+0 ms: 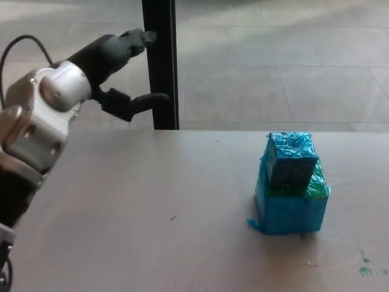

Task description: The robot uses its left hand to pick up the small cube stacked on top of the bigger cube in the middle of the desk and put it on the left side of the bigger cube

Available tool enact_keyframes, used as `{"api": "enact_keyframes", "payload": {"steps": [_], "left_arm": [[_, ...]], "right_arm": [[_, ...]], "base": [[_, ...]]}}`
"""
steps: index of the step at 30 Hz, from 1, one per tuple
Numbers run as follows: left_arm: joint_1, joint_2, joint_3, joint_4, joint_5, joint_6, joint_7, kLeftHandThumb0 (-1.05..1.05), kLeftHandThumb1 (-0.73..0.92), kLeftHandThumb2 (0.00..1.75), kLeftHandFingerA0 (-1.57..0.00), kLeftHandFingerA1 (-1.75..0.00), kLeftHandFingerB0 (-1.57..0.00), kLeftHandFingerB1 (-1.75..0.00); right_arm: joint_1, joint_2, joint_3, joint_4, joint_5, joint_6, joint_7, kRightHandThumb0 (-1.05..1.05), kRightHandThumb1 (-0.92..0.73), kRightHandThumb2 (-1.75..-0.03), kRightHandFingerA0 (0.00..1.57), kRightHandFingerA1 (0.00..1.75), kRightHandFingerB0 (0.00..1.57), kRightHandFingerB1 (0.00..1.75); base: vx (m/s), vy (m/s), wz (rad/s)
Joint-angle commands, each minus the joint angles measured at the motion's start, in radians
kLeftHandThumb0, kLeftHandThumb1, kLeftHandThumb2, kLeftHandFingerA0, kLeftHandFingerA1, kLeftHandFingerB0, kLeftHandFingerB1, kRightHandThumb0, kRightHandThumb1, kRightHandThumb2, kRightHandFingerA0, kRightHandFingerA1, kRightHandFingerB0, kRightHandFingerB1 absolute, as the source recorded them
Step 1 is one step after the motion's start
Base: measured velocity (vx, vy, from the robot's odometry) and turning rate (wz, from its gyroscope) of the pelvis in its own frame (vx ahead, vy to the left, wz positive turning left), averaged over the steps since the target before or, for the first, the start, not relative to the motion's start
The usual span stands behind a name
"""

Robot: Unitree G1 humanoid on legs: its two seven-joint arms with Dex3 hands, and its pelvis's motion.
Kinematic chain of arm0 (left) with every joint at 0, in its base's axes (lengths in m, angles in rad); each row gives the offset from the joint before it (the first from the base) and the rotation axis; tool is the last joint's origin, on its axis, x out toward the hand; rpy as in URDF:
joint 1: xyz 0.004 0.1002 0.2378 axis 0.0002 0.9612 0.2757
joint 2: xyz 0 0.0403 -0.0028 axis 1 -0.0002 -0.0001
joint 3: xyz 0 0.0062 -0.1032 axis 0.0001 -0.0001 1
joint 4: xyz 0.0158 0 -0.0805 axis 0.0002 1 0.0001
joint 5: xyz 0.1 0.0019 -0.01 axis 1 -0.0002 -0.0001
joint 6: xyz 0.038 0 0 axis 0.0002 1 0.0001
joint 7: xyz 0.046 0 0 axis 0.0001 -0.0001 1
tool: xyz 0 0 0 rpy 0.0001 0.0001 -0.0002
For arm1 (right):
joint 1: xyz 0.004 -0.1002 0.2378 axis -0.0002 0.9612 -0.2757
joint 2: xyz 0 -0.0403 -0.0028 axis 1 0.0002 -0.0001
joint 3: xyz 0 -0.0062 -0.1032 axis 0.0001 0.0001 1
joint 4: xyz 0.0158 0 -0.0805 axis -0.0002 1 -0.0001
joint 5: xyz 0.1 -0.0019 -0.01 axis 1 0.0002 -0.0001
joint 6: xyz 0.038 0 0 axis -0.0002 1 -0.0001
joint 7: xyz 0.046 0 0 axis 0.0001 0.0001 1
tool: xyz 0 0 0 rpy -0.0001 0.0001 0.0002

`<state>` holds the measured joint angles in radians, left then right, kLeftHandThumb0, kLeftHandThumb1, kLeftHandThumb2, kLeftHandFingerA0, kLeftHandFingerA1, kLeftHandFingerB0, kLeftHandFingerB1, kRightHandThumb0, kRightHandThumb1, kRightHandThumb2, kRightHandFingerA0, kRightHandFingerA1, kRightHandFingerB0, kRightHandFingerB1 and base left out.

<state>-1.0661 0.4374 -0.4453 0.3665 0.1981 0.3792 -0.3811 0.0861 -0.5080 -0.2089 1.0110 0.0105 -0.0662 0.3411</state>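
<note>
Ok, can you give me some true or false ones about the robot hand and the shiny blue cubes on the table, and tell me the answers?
1. The small cube wrapped in shiny blue tape sits on top of the bigger blue taped cube. True.
2. The robot's black left hand is holding the small cube. False: the hand is open and empty, raised at the far left, well apart from both cubes.
3. The robot's right hand is resting on the pale wooden table. False: no right hand shows in the picture.
4. A dark upright post stands behind the table's far edge. True.
5. The cubes stand at the table's left edge. False: they stand toward the right side.
</note>
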Motion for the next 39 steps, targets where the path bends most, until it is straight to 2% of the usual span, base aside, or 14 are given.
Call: {"api": "enact_keyframes", "payload": {"steps": [1,2,3,9,12,13,18,19,21,23,24,25,33,39], "left_arm": [[-0.073,-0.070,-0.035,0.050,0.071,0.043,-0.045,-0.94,0.49,1.02,0.00,-0.14,-0.03,-0.01],[-0.098,-0.116,-0.043,0.073,0.073,0.048,-0.040,-0.96,0.51,1.04,0.00,-0.15,-0.02,0.00],[-0.115,-0.155,-0.051,0.082,0.077,0.055,-0.032,-0.97,0.52,1.05,0.00,-0.14,-0.02,0.00],[-0.153,-0.286,-0.056,0.096,0.102,0.080,-0.011,-0.97,0.53,1.05,0.00,-0.15,-0.05,0.00],[-0.170,-0.344,-0.069,0.116,0.115,0.088,-0.015,-1.05,0.70,0.75,0.00,-0.07,0.00,-0.18],[-0.174,-0.359,-0.073,0.120,0.119,0.095,-0.017,-0.96,0.52,1.04,0.00,-0.15,0.00,0.00],[-0.178,-0.473,-0.097,0.172,0.126,0.107,-0.017,-0.96,0.54,1.01,0.00,-0.12,0.00,0.00],[-0.182,-0.486,-0.097,0.183,0.128,0.110,-0.015,-1.03,0.70,0.62,0.00,-0.02,0.00,-0.06],[-0.184,-0.504,-0.104,0.202,0.141,0.114,-0.014,-1.05,0.72,0.63,0.00,0.00,0.00,-0.06],[-0.183,-0.517,-0.144,0.229,0.177,0.095,-0.011,-1.05,0.73,0.63,0.00,0.00,0.00,-0.04],[-0.174,-0.527,-0.143,0.245,0.172,0.092,-0.008,-1.05,0.52,0.92,0.00,0.00,0.00,-0.08],[-0.162,-0.536,-0.124,0.256,0.154,0.090,-0.004,-1.05,0.69,0.63,0.00,0.00,0.00,-0.04],[-0.084,-0.572,-0.051,0.366,0.120,0.074,0.016,-1.05,0.66,0.59,0.00,0.00,0.00,0.00],[-0.073,-0.550,-0.114,0.427,0.191,0.078,0.026,-1.05,0.67,0.61,0.00,0.00,0.00,0.00]], "right_arm": [[0.002,-0.011,-0.003,-0.005,0.011,0.028,-0.002,-0.46,-0.65,-0.60,0.55,0.64,0.44,0.42],[0.005,-0.015,0.002,-0.003,0.008,0.014,0.014,-0.51,-0.52,-0.90,0.50,0.68,0.36,0.55],[0.001,-0.016,0.004,0.006,0.004,0.013,0.011,-0.45,-0.66,-0.60,0.55,0.65,0.43,0.41],[-0.001,-0.007,-0.001,0.008,0.008,0.019,-0.012,-0.43,-0.66,-0.60,0.56,0.62,0.44,0.42],[-0.002,-0.007,0.001,0.014,0.005,0.002,-0.013,-0.45,-0.66,-0.60,0.56,0.62,0.45,0.42],[-0.001,-0.005,-0.003,0.014,0.009,0.001,-0.013,-0.43,-0.65,-0.59,0.56,0.62,0.45,0.42],[0.003,-0.010,0.007,-0.003,0.000,0.018,-0.011,-0.50,-0.52,-0.91,0.53,0.67,0.39,0.55],[0.002,-0.010,0.008,-0.006,0.000,0.022,-0.012,-0.49,-0.52,-0.90,0.53,0.67,0.39,0.55],[-0.001,-0.007,0.011,-0.009,-0.001,0.028,-0.014,-0.45,-0.66,-0.60,0.58,0.61,0.46,0.40],[-0.010,-0.006,0.015,0.020,-0.002,0.011,-0.004,-0.49,-0.52,-0.90,0.52,0.66,0.37,0.54],[-0.015,-0.003,0.011,0.031,0.001,0.008,-0.011,-0.50,-0.51,-0.89,0.53,0.67,0.39,0.54],[-0.021,-0.005,0.011,0.045,-0.001,0.004,-0.013,-0.50,-0.50,-0.88,0.53,0.67,0.40,0.55],[-0.032,-0.005,0.018,0.049,-0.002,-0.006,-0.004,-0.50,-0.51,-0.90,0.53,0.67,0.38,0.54],[-0.034,-0.002,0.020,0.044,-0.001,-0.016,-0.001,-0.46,-0.66,-0.59,0.57,0.63,0.46,0.40]], "base": [[0.00,0.000,0.00],[0.00,0.000,0.00],[0.00,0.000,0.00],[0.00,0.000,0.00],[0.00,0.000,0.00],[0.00,0.000,0.00],[0.00,0.000,0.00],[0.00,0.000,0.00],[0.00,0.000,0.00],[0.00,0.000,0.00],[0.00,0.000,0.00],[0.00,0.000,0.00],[0.00,0.000,0.00],[0.00,0.000,0.00]]}}
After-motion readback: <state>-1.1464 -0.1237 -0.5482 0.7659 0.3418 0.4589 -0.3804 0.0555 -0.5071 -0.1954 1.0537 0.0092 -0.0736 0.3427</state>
